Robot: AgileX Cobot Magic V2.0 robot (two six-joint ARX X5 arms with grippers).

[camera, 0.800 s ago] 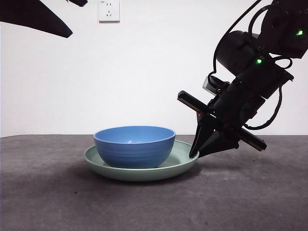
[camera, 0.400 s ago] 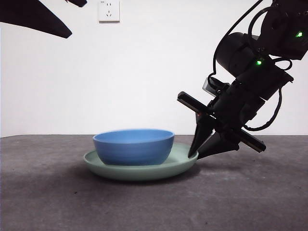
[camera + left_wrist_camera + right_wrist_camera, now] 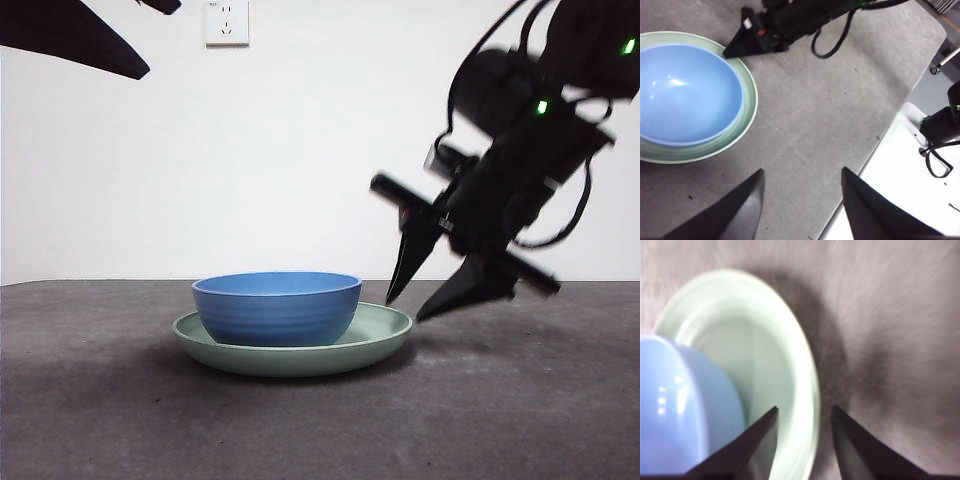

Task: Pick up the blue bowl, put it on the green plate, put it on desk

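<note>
On the bench (image 3: 520,410), near its middle in the front view, we see the green plate (image 3: 385,325) lying flat with the blue bowl (image 3: 276,308) sitting upright inside it, toward the side away from the working arm. Both are round, so neither offers a long axis to line up with; what matters is the plate's rim.

We match the right claw (image 3: 418,305) to the dark arm coming in from high on the front view's right side: its own wrist camera looks down on the plate's rim (image 3: 807,385), with one jaw over the plate's inner floor and the other over the bare bench just outside. The jaws stand apart, holding nothing, tips just above and beside the plate's near edge. The picture is smeared, so we cannot tell whether a tip touches the rim. The plate lies directly below and ahead of this claw, the bowl further on across the plate.

The left claw (image 3: 800,210) waits well apart, jaws spread and empty, looking across at the plate and the right arm. We judge the right claw much the nearer one for any move on the plate.

We find no brand or legible writing; only a white wall socket (image 3: 226,21) shows behind.
</note>
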